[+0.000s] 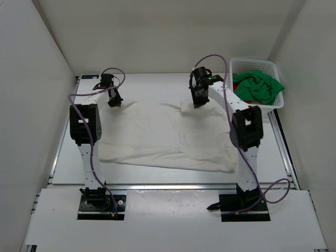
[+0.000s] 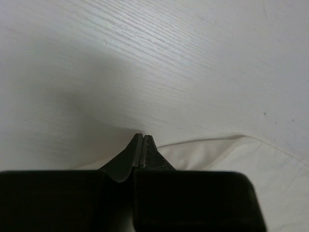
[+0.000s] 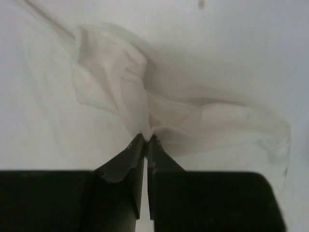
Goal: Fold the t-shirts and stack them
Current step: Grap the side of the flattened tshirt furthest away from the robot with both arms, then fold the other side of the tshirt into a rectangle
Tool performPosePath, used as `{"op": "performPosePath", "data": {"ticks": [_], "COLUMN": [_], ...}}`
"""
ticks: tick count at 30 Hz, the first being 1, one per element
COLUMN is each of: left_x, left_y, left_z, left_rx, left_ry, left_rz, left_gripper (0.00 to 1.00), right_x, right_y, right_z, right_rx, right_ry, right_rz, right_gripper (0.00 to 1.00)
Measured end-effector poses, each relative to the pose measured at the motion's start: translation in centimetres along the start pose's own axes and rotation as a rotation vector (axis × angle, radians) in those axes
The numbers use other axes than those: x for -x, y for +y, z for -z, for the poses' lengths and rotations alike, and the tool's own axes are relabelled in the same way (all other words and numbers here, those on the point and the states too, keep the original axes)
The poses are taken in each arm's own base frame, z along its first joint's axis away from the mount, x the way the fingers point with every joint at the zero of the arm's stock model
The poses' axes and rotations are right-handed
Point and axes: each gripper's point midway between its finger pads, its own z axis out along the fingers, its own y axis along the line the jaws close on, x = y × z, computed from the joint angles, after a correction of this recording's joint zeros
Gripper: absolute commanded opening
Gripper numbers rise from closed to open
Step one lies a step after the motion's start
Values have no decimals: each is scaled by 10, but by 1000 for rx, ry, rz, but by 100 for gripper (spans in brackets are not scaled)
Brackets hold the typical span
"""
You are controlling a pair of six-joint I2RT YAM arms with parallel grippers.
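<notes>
Nearest the camera, the two arm bases are bolted at the near edge of the desk, the left arm rising on one side and the right arm on the other.

The left jaws are closed tight at the far left corner of the white t-shirt. The wrist view shows the hem running just under the tips, but I cannot tell if any cloth is caught between them. The white t-shirt lies spread open across the middle of the desk between the arms, wrinkled but not folded. The right jaws are pinched shut on a bunched bit of its far right corner, the cloth gathered up into the tips.

At the far right corner stands the basket, with the green t-shirt crumpled on top and spilling over the rim, and the red t-shirt only peeking out beneath it.

By my reading the task is barely begun: no shirt is folded and no stack exists. The first fold of the white one looks to be in hand, and two more wait in the basket.

Count: three t-shirts (one white, one green, one red), one basket, two arms.
</notes>
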Motion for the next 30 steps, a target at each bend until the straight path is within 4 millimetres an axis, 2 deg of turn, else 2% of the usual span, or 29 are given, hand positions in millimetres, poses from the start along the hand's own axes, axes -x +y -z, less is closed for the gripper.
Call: {"op": "performPosePath", "data": {"ticks": [3,4,6,7,8,12,15,16,18,21,23,27,30], "left_x": [-1,1,3,5,7,3,-6,-8,-11,-12,-12,-11,-13], "left_y": [-1,-1,0,3,6,33,53,58,64,60,53,44,41], "left_z": [8,12,19,22,26,39,47,48,49,49,51,54,53], "left_rx": [-22,-30,-50,-58,-64,-66,-62,-59,-53,-61,-71,-84,-85], "left_ry": [-6,-13,-22,-30,-39,-57,-52,-50,-48,-50,-56,-64,-63], "left_rz": [19,30,48,60,75,144,196,210,223,214,203,180,169], "left_gripper": [0,0,0,0,0,0,0,0,0,0,0,0,0], "right_x": [-44,-55,-76,-85,-98,-166,-196,-199,-187,-151,-133,-105,-85], "right_y": [4,1,-5,-8,-10,-5,-2,-3,-4,-4,-3,12,29], "right_z": [45,55,67,68,67,49,47,51,60,72,73,57,35], "right_rx": [19,16,7,-1,-3,0,20,30,57,98,117,143,140], "right_ry": [-19,-35,-63,-73,-70,28,65,53,-8,-151,-205,-230,-221], "right_rz": [-23,-34,-62,-74,-84,-71,-77,-90,-123,-170,-181,-154,-106], "right_gripper": [7,9,20,30,35,43,44,39,26,27,28,28,30]}}
